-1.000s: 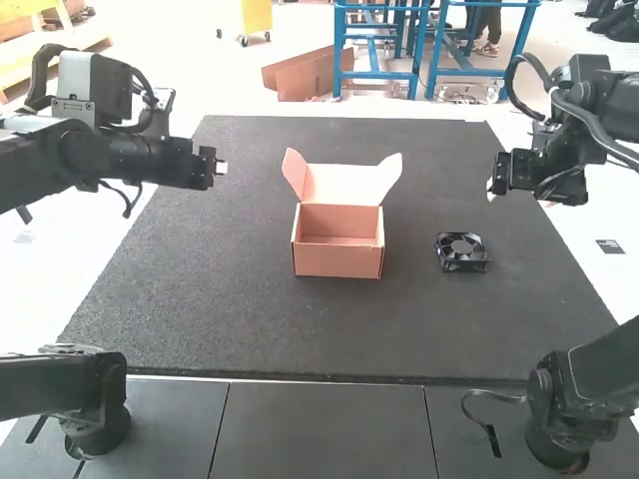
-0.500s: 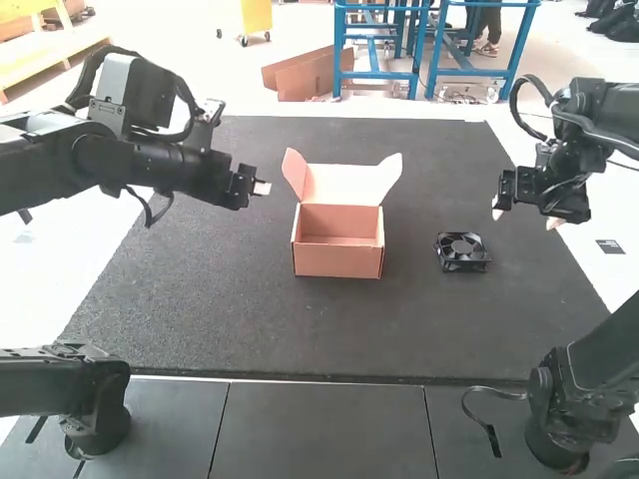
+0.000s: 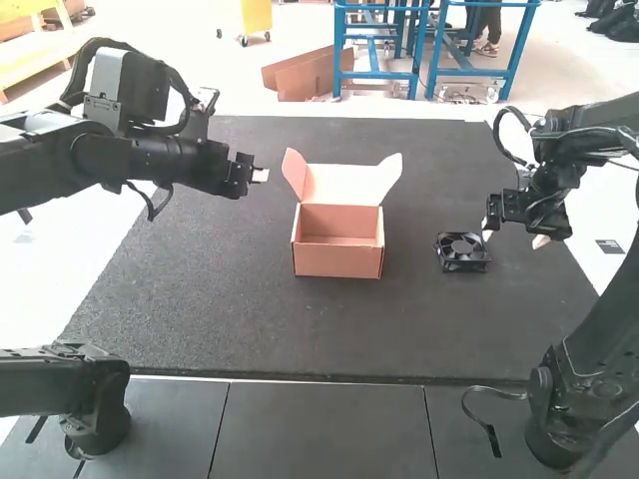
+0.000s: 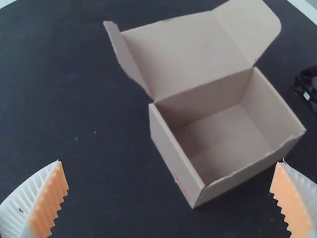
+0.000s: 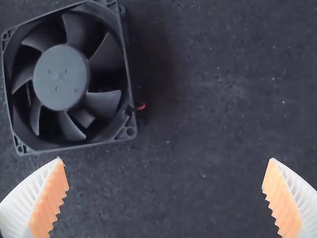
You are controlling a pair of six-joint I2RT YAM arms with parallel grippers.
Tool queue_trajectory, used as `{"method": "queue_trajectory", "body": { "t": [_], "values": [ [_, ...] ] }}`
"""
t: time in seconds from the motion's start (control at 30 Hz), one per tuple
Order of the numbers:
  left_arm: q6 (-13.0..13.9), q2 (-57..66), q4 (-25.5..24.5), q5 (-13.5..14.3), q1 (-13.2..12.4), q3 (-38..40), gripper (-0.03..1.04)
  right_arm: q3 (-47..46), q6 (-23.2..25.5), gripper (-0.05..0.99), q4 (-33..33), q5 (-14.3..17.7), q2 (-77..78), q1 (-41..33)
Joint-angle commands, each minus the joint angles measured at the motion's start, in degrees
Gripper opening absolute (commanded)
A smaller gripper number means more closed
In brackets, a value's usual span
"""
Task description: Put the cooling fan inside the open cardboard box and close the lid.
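Note:
A small brown cardboard box [image 3: 337, 239] stands mid-mat, empty, its lid [image 3: 344, 180] tipped up at the back. In the left wrist view the box [image 4: 223, 144] shows its bare floor. A black square cooling fan [image 3: 461, 250] lies flat on the mat to the box's right; in the right wrist view the fan [image 5: 69, 79] shows its blades. My left gripper [image 3: 255, 176] hangs open above the mat left of the box, fingers [image 4: 47, 198] spread wide. My right gripper [image 3: 514, 232] hovers open just right of the fan, with wide-spread fingers [image 5: 47, 198] holding nothing.
A black mat [image 3: 200, 269] covers the table, with pale floor on either side. Both arm bases [image 3: 70, 399] stand at the near edge. A small dark tag [image 3: 610, 245] lies off the mat at the right.
The left gripper swung in from the left toward the box, then held near it. The right gripper came down and inward toward the fan.

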State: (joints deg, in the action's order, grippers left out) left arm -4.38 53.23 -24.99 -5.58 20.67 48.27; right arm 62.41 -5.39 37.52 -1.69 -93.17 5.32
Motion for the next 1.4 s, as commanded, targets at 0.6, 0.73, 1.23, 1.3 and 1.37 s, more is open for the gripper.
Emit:
{"method": "queue_trajectory", "body": {
  "t": [0.6,0.73,1.23,1.3,1.37],
  "values": [
    [0.87,-0.5,-5.59,-2.5,1.57,0.42,0.97,12.65,-2.26,0.9,-2.36,1.69,-16.43,-0.14],
    [0.78,-0.5,-5.77,-2.5,2.45,0.6,0.97,14.32,-2.26,0.9,-1.92,2.22,-18.37,-0.14],
    [0.87,-0.5,-4.89,-2.5,2.19,0.24,0.97,14.58,-2.0,0.9,2.03,3.45,-20.13,-0.14],
    [0.87,-0.41,-4.8,-2.5,2.1,0.24,0.97,14.32,-1.91,0.9,2.12,3.45,-20.39,-0.05],
    [0.87,-0.5,-4.8,-2.5,2.1,0.24,0.97,14.14,-1.82,0.9,2.12,3.54,-20.92,-0.05]
  ]
}}
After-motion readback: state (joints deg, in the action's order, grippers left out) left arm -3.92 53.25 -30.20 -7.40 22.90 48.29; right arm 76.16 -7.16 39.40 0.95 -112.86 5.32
